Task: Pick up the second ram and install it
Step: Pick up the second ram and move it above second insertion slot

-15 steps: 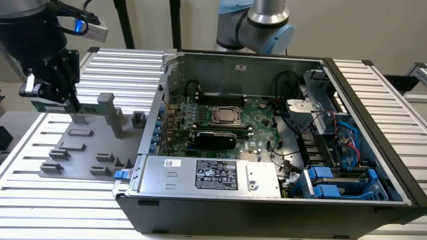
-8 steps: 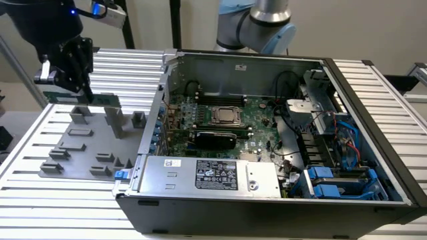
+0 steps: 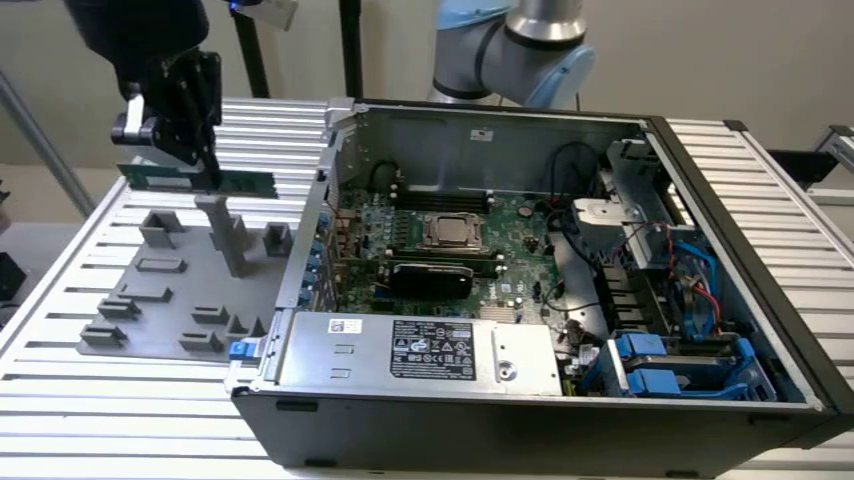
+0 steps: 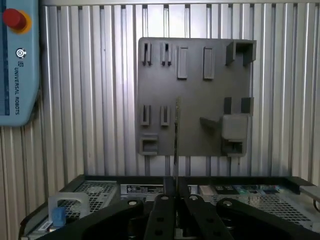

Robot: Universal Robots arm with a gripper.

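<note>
Ram (image 3: pixel 244 184), a long, thin, flat green board, hangs level in the air at the exterior view's left, outside the case and above the holder. The tool (image 3: pixel 198 160), black and angular, is clamped on the ram near its middle, so a green end sticks out to either side. In the wrist view the ram (image 4: pixel 176 131) is seen edge-on as a dark sliver running straight out from between the closed black fingers of the tool (image 4: pixel 176 197). Below it lies the holder (image 3: pixel 163 300), a matte grey plate with moulded slots, small blocks and one tall square post (image 3: pixel 228 236); the ram sits just over the post's top, and whether they touch cannot be told. The holder (image 4: pixel 200 95) rests on the table (image 3: pixel 80 400), whose top is made of ribbed, shiny aluminium slats. Beside the holder, at the exterior view's right, stands the open case (image 3: pixel 534 435), a black metal box. Inside it lies a green motherboard (image 3: pixel 523 225) with a square silver socket (image 3: pixel 454 232). Near the front wall is a flat silver power supply (image 3: pixel 414 350) with a printed label, and blue plastic caddies (image 3: pixel 667 372) fill one corner. The arm (image 3: pixel 523 50), with rounded pale blue and grey joints, rises behind the case.
</note>
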